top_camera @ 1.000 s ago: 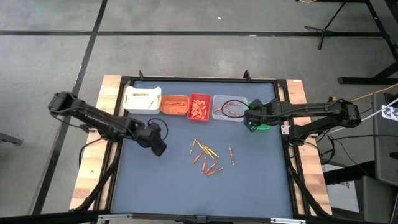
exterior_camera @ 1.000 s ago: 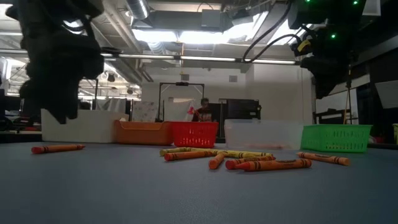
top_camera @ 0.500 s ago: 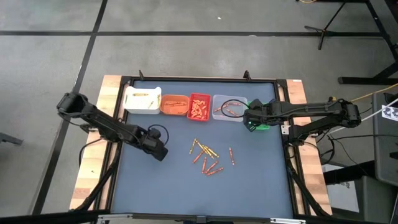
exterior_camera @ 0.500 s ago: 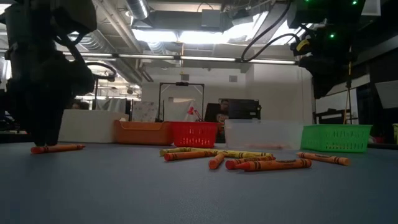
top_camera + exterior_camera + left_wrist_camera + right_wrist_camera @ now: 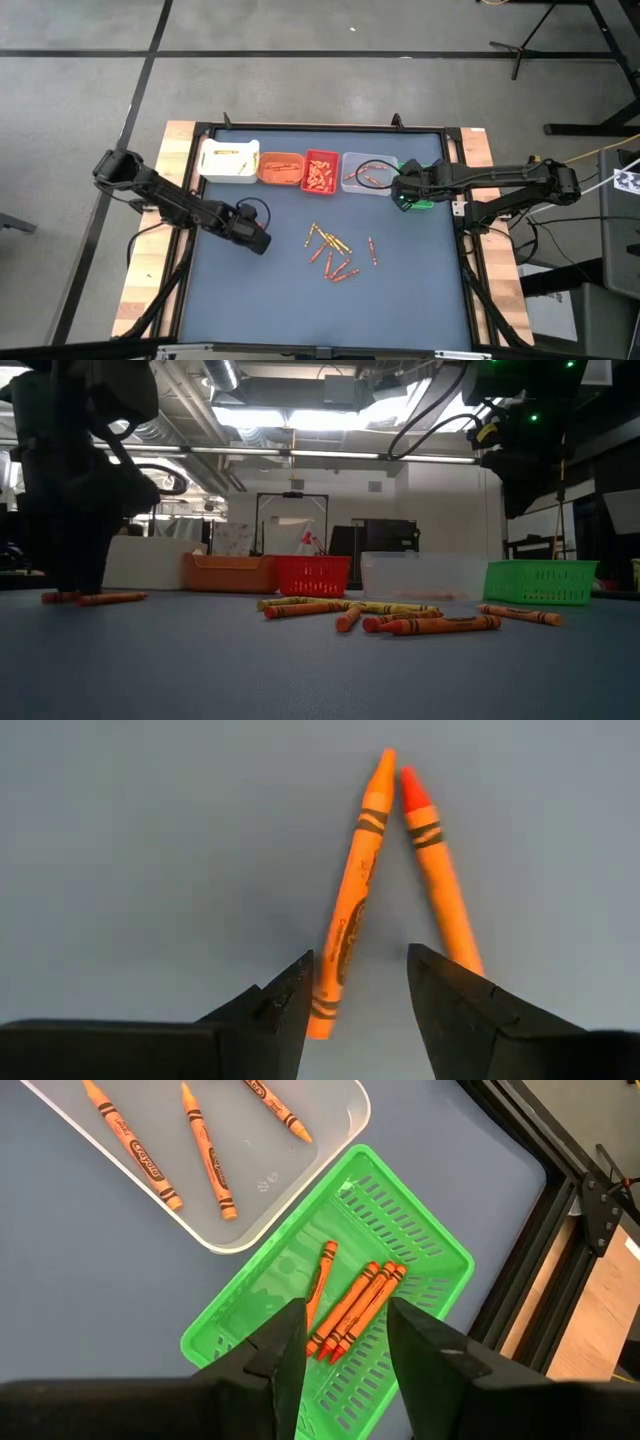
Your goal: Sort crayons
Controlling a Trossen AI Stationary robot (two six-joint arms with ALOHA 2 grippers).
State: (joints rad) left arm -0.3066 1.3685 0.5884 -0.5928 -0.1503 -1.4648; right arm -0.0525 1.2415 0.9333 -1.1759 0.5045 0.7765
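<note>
Two crayons lie side by side on the blue-grey table: an orange one [image 5: 350,900] and a red-orange one [image 5: 440,880]. They also show in the low view [image 5: 95,598]. My left gripper [image 5: 360,990] is open and down at the table over their near ends, left of centre in the high view [image 5: 255,240]. The orange crayon lies between its fingers, and the red-orange one runs under one finger. Several more crayons [image 5: 335,255] lie loose mid-table. My right gripper [image 5: 345,1350] hangs open and empty above the green bin [image 5: 420,1250]. My left gripper comes at the two crayons from above, its open fingers [image 5: 290,1010] standing at their near ends. I cannot tell whether a finger touches either crayon. Both crayons lie flat on the table.
A row of bins stands along the far edge: white [image 5: 228,160], orange [image 5: 280,167], red [image 5: 320,172], clear [image 5: 368,172] with three crayons, and green [image 5: 425,203] with several. The table's metal frame [image 5: 190,250] runs around the mat.
My left gripper has come down from above the table to the tabletop at the two crayons. My right gripper has kept still.
</note>
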